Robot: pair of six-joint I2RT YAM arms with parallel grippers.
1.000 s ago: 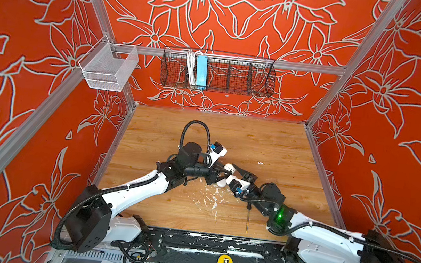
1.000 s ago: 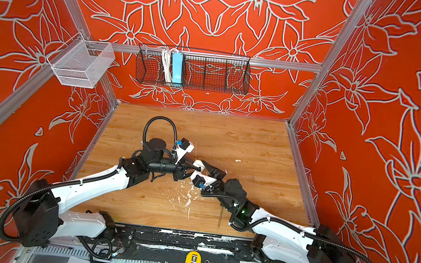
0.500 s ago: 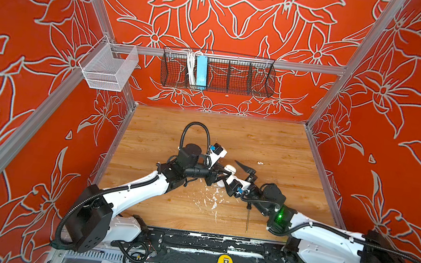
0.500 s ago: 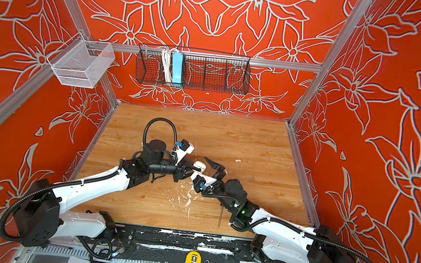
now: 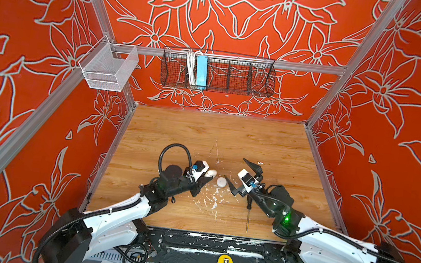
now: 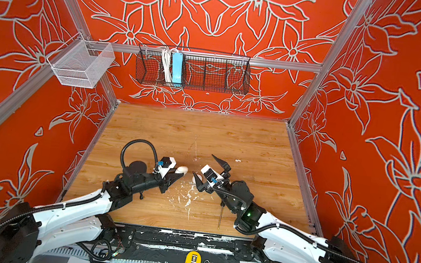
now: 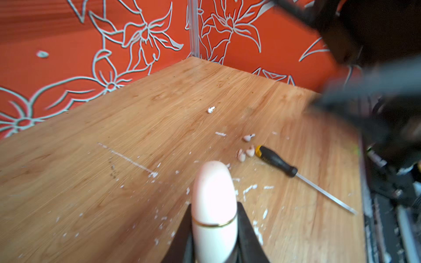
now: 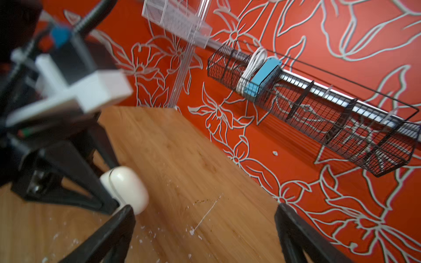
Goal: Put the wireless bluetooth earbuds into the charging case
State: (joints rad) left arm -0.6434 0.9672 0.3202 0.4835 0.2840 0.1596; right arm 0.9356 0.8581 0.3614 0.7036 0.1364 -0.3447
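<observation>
The left gripper (image 5: 206,176) clamps the white charging case (image 7: 213,193) edge-on over the wooden table (image 7: 79,148); facing it, the right gripper (image 5: 234,168) gapes wide, holding nothing. A small white round object (image 5: 221,181) lies between them. Three wireless bluetooth earbuds (image 7: 250,151) cluster near the screwdriver (image 7: 276,164) handle, a fourth earbud (image 7: 211,110) well apart.

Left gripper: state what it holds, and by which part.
The left gripper holds a white box by the end behind its gold seam, jaws pressed on its two broad faces; the rest juts out ahead.

Bright, even light — wrist views blurred (close parts worst).
</observation>
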